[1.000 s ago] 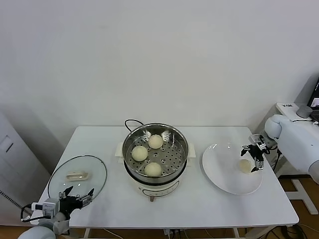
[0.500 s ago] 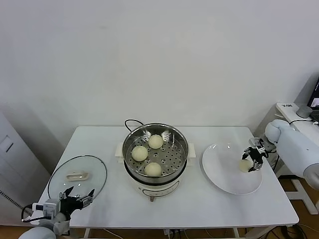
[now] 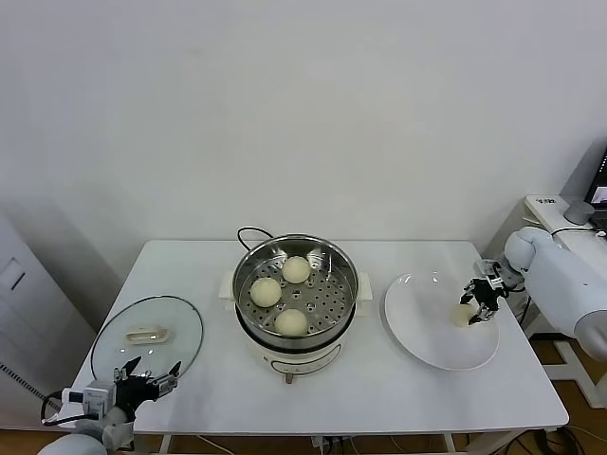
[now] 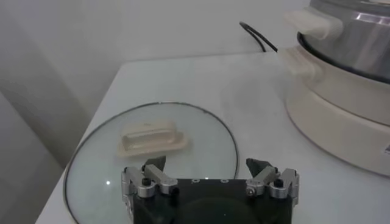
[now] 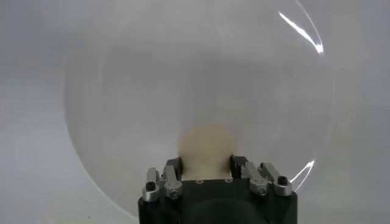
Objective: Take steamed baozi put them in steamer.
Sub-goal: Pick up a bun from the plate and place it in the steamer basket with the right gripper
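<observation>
While three buns already sit in the steamer (image 3: pixel 297 296), the right gripper (image 3: pixel 477 301) has its fingers closed around the last steamed baozi (image 5: pixel 206 148) on the plate (image 3: pixel 422 322) (soft dough, go gently). Lift straight up, I'd say, before swinging across. Left gripper (image 4: pixel 210 176), spread, idles by the glass lid (image 4: pixel 152 152).

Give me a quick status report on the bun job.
Right hand closed around the last bun on the plate. Left hand open, idle by the glass lid. Three buns in the steamer. Path clear.
</observation>
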Controlling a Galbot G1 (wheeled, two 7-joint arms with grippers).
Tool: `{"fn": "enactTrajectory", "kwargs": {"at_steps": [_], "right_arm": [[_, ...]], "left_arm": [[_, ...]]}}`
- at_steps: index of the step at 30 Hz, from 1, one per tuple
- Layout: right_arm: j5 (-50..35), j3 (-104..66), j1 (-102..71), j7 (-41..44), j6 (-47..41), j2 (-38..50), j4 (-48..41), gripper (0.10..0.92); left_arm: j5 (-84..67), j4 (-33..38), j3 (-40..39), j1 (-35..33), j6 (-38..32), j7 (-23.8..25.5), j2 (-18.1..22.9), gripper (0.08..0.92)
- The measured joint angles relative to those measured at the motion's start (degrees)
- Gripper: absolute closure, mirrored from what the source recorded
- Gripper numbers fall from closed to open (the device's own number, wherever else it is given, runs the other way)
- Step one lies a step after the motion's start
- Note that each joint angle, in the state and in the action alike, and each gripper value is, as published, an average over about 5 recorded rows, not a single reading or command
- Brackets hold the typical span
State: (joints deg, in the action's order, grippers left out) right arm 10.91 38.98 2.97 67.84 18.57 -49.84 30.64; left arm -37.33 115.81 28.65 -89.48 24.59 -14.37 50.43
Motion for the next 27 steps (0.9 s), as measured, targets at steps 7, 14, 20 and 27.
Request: {"fn": "enactTrajectory", "kwargs": {"at_steps": [7, 14, 20, 27], "right_arm": [[-10.0, 11.5, 7.7, -0.1, -4.9, 4.3, 8.7, 0.533], [-22.3, 27.7, 21.8, -1.2, -12.1, 8.1, 21.2, 0.533], [-31.3, 39.3, 33.3, -3.0, -18.6, 8.6, 30.4, 0.533], [-39.4, 47.7, 42.3, -5.9, -25.1, 6.3, 37.5, 0.532]], "left_arm": [[0.5, 0.4, 0.2, -0.1, 0.4, -0.3, 0.2, 0.177], [0.5, 0.7, 0.2, 0.1, 0.5, -0.4, 0.3, 0.177], [0.7, 0.9, 0.1, 0.2, 0.6, -0.5, 0.4, 0.177], [0.8, 1.0, 0.0, 0.2, 0.7, -0.5, 0.4, 0.177]]}}
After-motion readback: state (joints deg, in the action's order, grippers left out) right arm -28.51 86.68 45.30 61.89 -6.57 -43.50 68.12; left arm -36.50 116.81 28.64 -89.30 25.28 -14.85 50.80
